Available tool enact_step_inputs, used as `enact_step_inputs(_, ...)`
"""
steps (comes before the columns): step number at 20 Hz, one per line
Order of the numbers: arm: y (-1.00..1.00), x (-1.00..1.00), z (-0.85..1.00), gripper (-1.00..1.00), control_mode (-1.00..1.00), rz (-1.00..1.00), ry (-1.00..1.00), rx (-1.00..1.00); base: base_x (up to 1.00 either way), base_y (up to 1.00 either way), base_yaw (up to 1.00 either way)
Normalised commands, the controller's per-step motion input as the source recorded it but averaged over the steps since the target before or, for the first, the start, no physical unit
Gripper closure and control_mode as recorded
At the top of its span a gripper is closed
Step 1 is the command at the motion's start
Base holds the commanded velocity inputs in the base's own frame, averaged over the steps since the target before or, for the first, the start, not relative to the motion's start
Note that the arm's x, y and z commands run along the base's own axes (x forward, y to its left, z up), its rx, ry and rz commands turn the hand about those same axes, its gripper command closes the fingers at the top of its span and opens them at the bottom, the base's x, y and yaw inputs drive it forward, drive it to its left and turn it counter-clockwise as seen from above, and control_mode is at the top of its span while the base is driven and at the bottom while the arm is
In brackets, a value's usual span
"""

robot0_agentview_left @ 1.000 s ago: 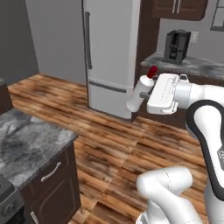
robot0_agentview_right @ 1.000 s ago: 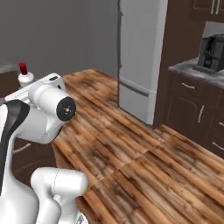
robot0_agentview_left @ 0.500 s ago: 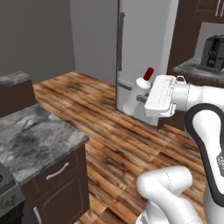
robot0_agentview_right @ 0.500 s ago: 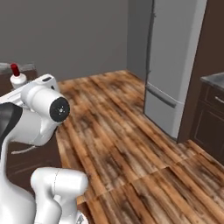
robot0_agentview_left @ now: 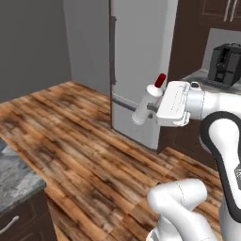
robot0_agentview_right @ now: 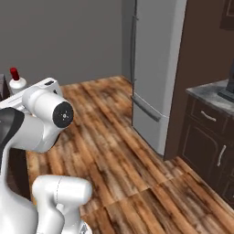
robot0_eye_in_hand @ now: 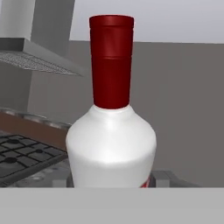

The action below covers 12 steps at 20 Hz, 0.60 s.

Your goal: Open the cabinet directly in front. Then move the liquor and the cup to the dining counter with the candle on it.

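Gripper (robot0_agentview_left: 153, 107) is clenched on the liquor (robot0_agentview_left: 147, 100), carrying it raised in front of the arm; in the left base view the bottle leans with its red cap toward one o'clock, and in the hand view its white shoulder and red neck stand upright and close before the camera. In the right base view the cap and shoulder peek up at about ten o'clock, just behind the arm's white elbow.

What has changed over the last second is the whole backdrop, not the grip: the fridge (robot0_agentview_left: 141, 61) has slid from the centre toward the right and grown larger in both base views, the dark machine (robot0_agentview_left: 225, 63) on the far bench has drifted to two o'clock, and the near marbled bench (robot0_agentview_left: 14, 181) has shrunk to the eight o'clock corner. That reads as the base turning and driving, with the bottle riding along unchanged in the hand. The hand view looks out over a stove (robot0_eye_in_hand: 24, 157) and a range hood (robot0_eye_in_hand: 35, 59).

My judgement: this is the carrying leg for the bottle. The dining counter and candle are yet to come into sight, so setting down is some way off, and the cup is left to fetch afterwards.
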Motion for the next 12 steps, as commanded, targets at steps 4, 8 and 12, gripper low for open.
enact_step_inputs(4,0.00,0.00,0.00,1.00,1.00,0.00,0.00,0.00,1.00,-0.03,0.19)
enact_step_inputs(8,0.00,0.00,0.00,1.00,1.00,0.00,0.00,0.00,1.00,0.00,0.22)
enact_step_inputs(12,0.00,0.00,0.00,1.00,1.00,0.00,0.00,0.00,1.00,0.00,0.22)
